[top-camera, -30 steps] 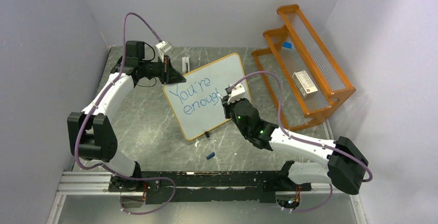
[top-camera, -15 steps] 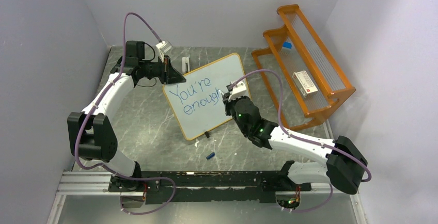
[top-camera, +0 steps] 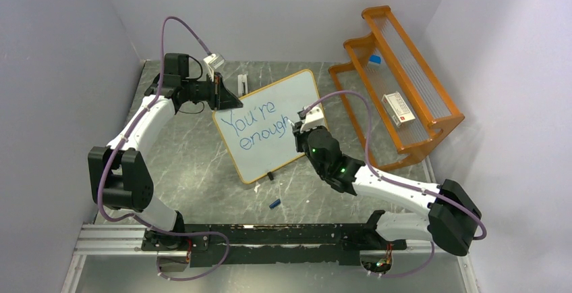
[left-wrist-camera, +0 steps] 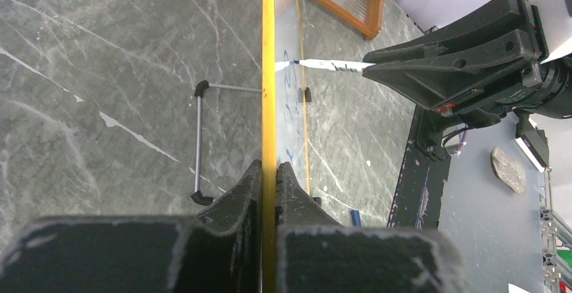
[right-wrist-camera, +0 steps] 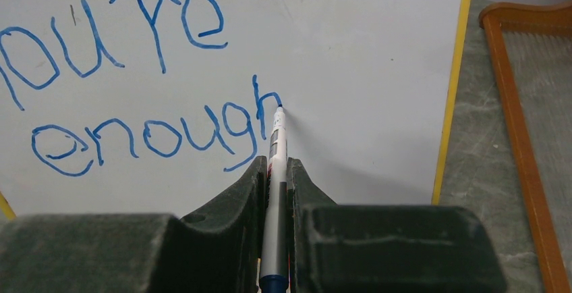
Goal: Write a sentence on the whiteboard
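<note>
The whiteboard (top-camera: 270, 124) stands tilted on the table, white with a tan-orange frame, and reads "You're enough" in blue. My left gripper (top-camera: 221, 94) is shut on its top-left edge; in the left wrist view (left-wrist-camera: 269, 171) the yellow frame (left-wrist-camera: 268, 70) runs between the jaws. My right gripper (top-camera: 299, 125) is shut on a white marker (right-wrist-camera: 277, 138), tip touching the board at the last "h". The board fills the right wrist view (right-wrist-camera: 351, 57), and my right gripper (right-wrist-camera: 273, 168) grips the marker's barrel. The marker (left-wrist-camera: 324, 65) also shows in the left wrist view.
An orange wooden rack (top-camera: 398, 77) stands at the right with a small box (top-camera: 396, 109) and a blue-capped item (top-camera: 374, 59) on it. A small blue cap (top-camera: 274, 204) lies on the table in front of the board. Grey walls close both sides.
My right gripper has shifted slightly right along the board with the marker, at the end of "enough". The left arm and the board have not moved.
</note>
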